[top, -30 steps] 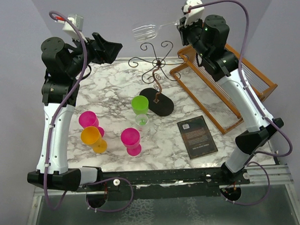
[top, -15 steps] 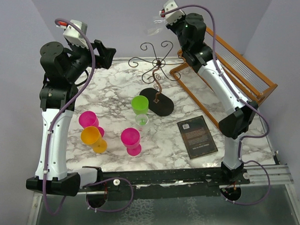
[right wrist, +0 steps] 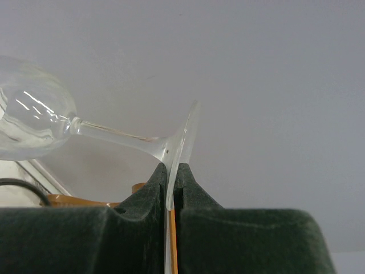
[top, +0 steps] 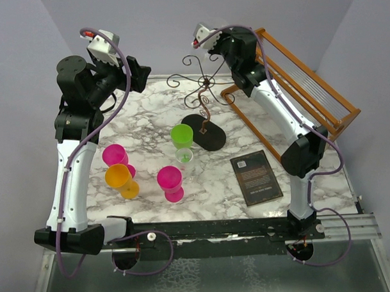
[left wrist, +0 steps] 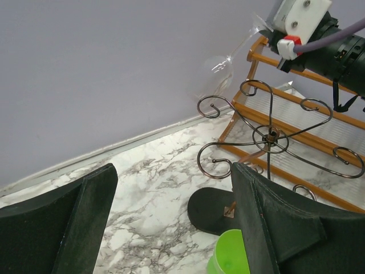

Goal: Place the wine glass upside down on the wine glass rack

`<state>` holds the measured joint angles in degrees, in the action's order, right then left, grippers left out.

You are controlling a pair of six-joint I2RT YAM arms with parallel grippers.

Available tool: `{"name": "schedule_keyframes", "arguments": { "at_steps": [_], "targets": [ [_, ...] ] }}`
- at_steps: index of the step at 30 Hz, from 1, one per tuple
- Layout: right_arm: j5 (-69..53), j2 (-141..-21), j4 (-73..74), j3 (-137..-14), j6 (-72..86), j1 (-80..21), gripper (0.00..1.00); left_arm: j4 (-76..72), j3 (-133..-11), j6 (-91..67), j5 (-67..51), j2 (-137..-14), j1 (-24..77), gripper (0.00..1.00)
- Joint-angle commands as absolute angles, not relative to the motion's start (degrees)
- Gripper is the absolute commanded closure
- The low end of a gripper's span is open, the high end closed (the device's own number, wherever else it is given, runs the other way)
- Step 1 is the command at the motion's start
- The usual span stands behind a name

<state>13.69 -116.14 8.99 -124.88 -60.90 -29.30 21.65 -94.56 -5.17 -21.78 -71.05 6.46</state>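
Observation:
The clear wine glass (right wrist: pixel 34 123) lies nearly on its side, bowl to the left, stem running to its foot. My right gripper (right wrist: pixel 171 168) is shut on the edge of that foot. In the left wrist view the glass (left wrist: pixel 219 65) hangs high against the back wall, above and behind the wine glass rack (left wrist: pixel 269 136), apart from its spiral arms. In the top view the rack (top: pixel 204 94) stands on its black oval base; my right gripper (top: pixel 201 48) is just behind its top, and the glass is hard to make out there. My left gripper (top: pixel 140 74) is open and empty, raised left of the rack.
A wooden slatted dish rack (top: pixel 308 97) stands at the back right. A green cup (top: pixel 181 135) and a small clear cup (top: pixel 184 158) sit in front of the rack's base. Pink (top: pixel 114 154), orange (top: pixel 119 177) and magenta (top: pixel 170 180) cups stand front left. A dark book (top: pixel 255 176) lies front right.
My right arm has swung slightly left and down with the glass, still near the wire rack's top. My left gripper has turned and drawn back slightly.

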Motion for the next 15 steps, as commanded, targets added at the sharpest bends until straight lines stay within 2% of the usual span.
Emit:
{"name": "schedule_keyframes", "arguments": {
  "at_steps": [1, 15],
  "targets": [
    [6.7, -112.8, 6.6, -121.8, -69.7, -29.2, 0.99, 19.2, -94.1, -4.0, -20.7, -70.5, 6.3, 0.16],
    [-2.9, -111.1, 15.2, -122.1, -79.4, -29.2, 0.99, 17.1, -92.7, -2.6, -18.8, -70.7, 6.3, 0.16]
  ]
}}
